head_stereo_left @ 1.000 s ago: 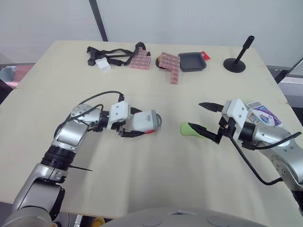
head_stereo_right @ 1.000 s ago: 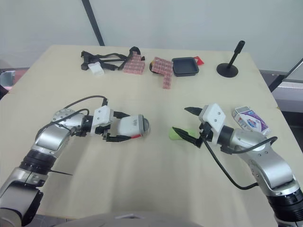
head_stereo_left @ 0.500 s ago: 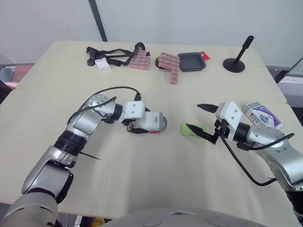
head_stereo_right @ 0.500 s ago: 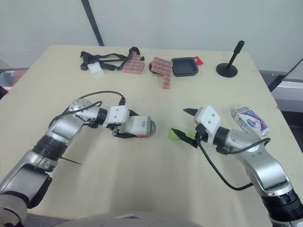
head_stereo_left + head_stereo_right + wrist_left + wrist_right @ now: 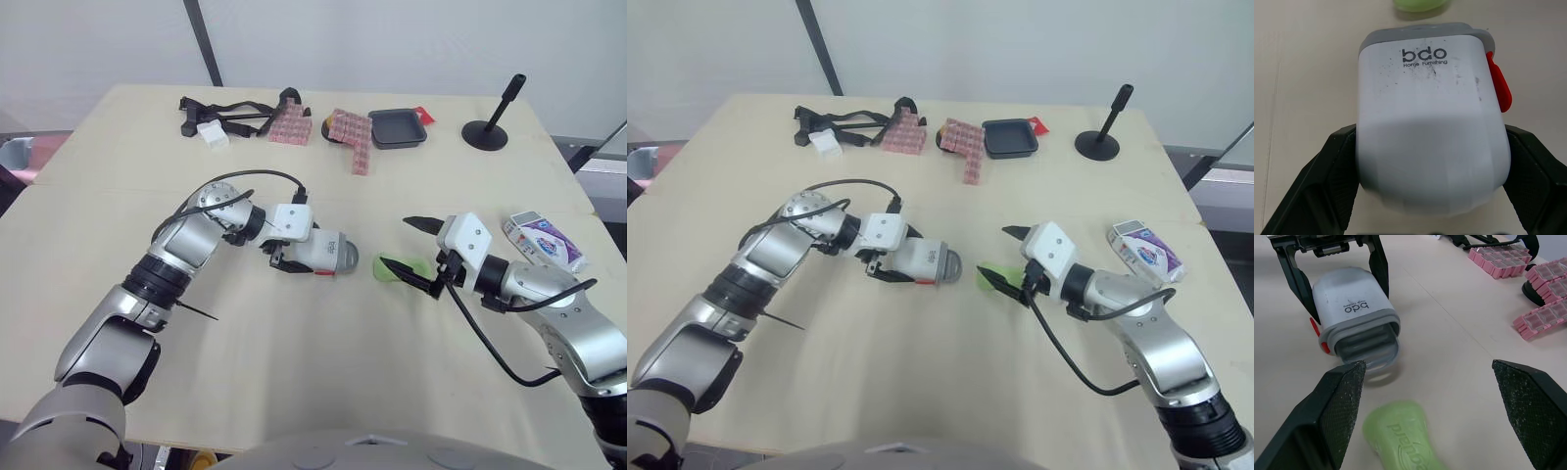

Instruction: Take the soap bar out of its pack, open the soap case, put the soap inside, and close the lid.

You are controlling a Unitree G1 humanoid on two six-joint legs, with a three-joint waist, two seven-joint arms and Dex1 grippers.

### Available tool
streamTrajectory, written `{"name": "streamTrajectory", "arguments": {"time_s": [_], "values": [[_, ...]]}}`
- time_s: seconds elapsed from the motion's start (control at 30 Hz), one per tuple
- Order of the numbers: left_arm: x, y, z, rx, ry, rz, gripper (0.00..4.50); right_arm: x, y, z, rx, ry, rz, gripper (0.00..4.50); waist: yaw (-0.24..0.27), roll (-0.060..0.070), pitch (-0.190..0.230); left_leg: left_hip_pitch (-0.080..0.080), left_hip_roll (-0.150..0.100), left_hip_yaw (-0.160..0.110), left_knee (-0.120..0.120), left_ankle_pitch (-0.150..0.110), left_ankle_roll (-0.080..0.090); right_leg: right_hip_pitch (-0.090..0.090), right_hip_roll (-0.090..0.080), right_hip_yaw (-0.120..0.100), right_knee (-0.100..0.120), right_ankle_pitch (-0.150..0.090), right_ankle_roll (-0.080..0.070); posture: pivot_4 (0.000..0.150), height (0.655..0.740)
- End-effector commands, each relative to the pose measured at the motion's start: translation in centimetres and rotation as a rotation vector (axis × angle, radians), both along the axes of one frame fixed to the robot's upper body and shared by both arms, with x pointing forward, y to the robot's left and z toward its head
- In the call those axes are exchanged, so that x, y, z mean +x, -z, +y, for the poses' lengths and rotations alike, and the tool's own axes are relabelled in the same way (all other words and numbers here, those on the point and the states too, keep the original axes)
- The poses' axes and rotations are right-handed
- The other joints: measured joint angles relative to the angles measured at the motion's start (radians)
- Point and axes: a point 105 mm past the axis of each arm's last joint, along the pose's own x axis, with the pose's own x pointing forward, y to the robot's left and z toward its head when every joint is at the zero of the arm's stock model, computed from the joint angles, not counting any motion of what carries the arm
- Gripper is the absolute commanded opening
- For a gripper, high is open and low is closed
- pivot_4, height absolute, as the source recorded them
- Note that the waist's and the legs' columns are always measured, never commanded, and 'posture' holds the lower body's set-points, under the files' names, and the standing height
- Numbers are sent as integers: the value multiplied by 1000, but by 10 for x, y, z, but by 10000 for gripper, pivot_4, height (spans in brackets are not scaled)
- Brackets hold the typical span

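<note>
My left gripper (image 5: 297, 254) is shut on a white soap case (image 5: 329, 255) with a grey end and a red latch (image 5: 1497, 87), holding it on its side low over the table. Its grey end points at the green soap bar (image 5: 398, 267), a short gap away. The bare soap lies on the table, seen close in the right wrist view (image 5: 1400, 435). My right gripper (image 5: 402, 243) is open, its fingers (image 5: 1339, 401) standing either side of the soap without closing on it. The purple and white soap pack (image 5: 542, 238) lies by the right table edge.
Along the far side of the table (image 5: 294, 362) are pink compartment boxes (image 5: 350, 134), a black tray (image 5: 397, 127), a black stand (image 5: 490, 129), a black strap (image 5: 230, 110) and a small white block (image 5: 213, 135).
My left arm has carried the soap case to the right, close to the green soap. My right gripper has shifted slightly left and stays open over the soap.
</note>
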Motion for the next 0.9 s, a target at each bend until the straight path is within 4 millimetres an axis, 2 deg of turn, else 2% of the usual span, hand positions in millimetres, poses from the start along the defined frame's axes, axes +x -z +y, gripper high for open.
{"name": "streamTrajectory", "arguments": {"time_s": [0.03,0.33,0.67,0.9], "values": [[4,-18,9,26,1,-72,35205,1,-7,2,-8,-10,-35,44375,-3,0,0,0,0,0,0,0,0,0,0,0,0,0,0,1500,7400],[-3,-14,5,15,12,-42,35205,3,-7,2,-8,-11,-37,44375,1,0,0,0,0,0,-1,0,0,0,0,0,-1,0,0,1500,7400],[-7,-12,19,35,-10,-47,35205,2,-9,5,-6,-34,-35,44375,-1,0,0,0,0,0,-1,0,0,0,0,0,-1,0,0,1500,7400],[-3,-17,40,58,-62,-68,35205,-1,-2,5,-42,-76,-4,44375,-1,0,0,1,0,0,-1,0,0,0,0,0,-2,0,0,1500,7400]]}}
